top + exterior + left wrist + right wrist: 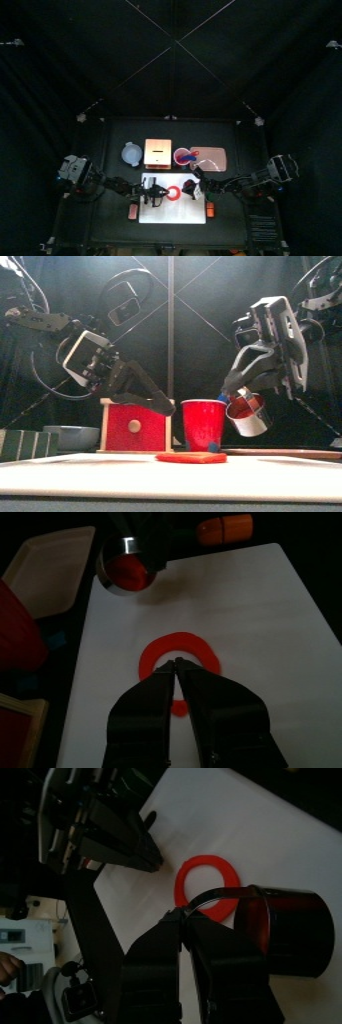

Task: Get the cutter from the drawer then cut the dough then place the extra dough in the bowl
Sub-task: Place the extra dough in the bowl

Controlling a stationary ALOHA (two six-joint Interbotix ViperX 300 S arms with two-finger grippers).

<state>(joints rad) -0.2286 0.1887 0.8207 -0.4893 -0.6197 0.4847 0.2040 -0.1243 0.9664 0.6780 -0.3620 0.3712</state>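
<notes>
- The right gripper [201, 920] has its jaws pinched on the wire handle of the round metal cutter [246, 416].
- The cutter hangs in the air above the right part of the white cutting board [187, 212], just beside the red cup [203, 421], and touches nothing below it.
- In the left wrist view, red shows inside the cutter's rim.
- The left gripper [175, 670] has its jaws pressed together and grips nothing.
- The left gripper's tips point down at the near edge of the dough ring [183, 638]. In the front view they stand clear above it.
- The dough ring lies flat on the cutting board near its middle, between the two grippers, with bare white board showing through its hole.
- Behind the board on the tabletop stands a row of things:
  - the blue-grey bowl [131, 153] at the left
  - the wooden box [135, 426] with its red drawer front
  - the red cup
  - the pink tray [214, 158] at the right
</notes>
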